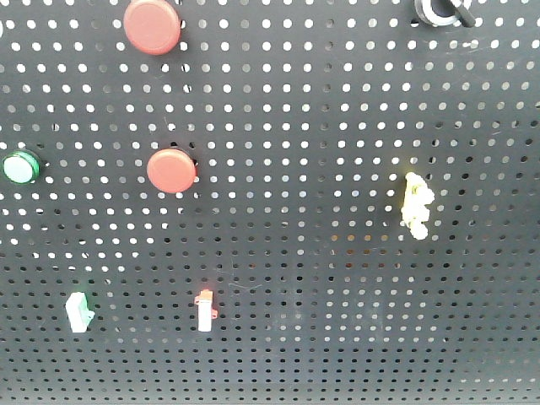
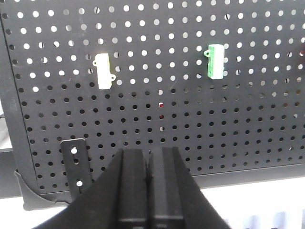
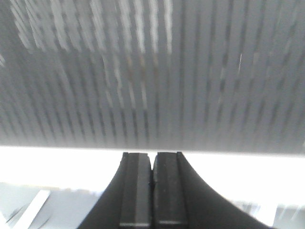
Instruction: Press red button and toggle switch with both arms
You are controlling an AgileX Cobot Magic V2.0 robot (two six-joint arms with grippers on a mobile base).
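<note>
A black pegboard fills the front view. On it are two red buttons, one at the top and one mid left. A red-and-white toggle switch sits low centre and a green-white switch low left. No arm shows in the front view. In the left wrist view my left gripper is shut and empty, low before the board, below a cream switch and a green switch. In the right wrist view my right gripper is shut and empty; the board above it is blurred.
A green round button sits at the left edge, a yellow piece at the right, and a black knob at the top right. A black bracket is bolted near the board's lower edge. A bright surface lies below the board.
</note>
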